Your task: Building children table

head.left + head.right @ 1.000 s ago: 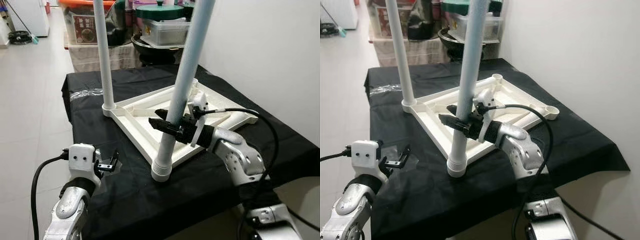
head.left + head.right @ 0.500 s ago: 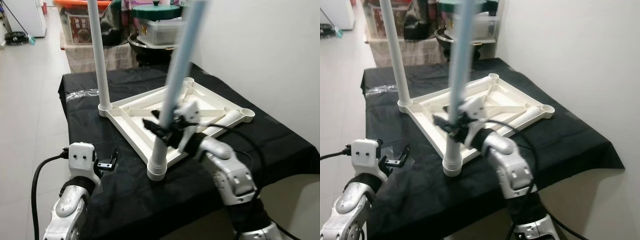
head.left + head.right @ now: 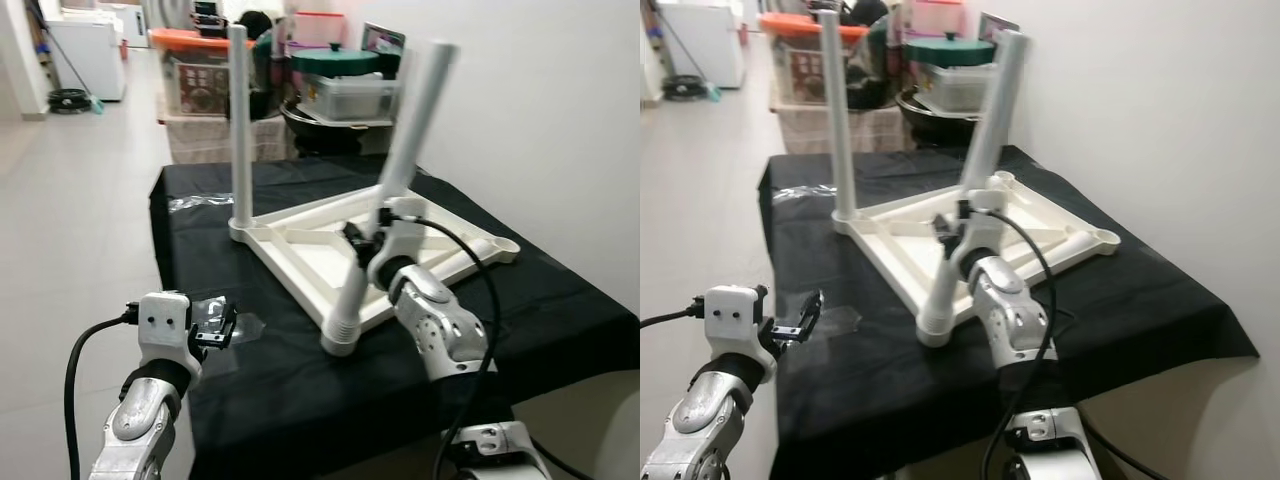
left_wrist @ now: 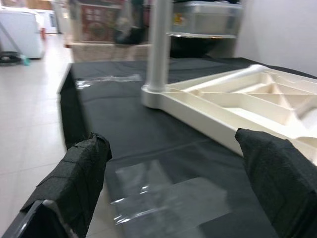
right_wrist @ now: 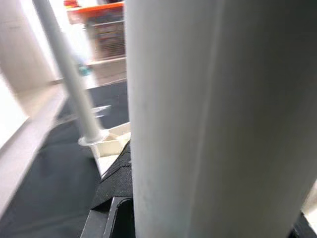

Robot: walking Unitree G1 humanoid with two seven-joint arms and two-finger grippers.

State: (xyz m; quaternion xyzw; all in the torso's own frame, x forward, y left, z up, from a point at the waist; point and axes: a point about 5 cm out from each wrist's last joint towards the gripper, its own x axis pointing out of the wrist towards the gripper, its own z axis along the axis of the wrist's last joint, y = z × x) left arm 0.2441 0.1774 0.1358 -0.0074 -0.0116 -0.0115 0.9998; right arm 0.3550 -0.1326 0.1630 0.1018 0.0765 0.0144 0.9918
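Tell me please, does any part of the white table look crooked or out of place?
Yes. The near leg, gripped by the right gripper, leans clearly to the right, while the far leg stands upright in its corner of the upturned tabletop. The left gripper hovers open, apart from it.

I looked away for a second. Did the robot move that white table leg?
Yes. The right gripper keeps hold of the near table leg, and the leg now leans more to the robot's right at its top. The camera moved too. The far leg stays upright in the upside-down tabletop, and the left gripper still hovers open over the black cloth.
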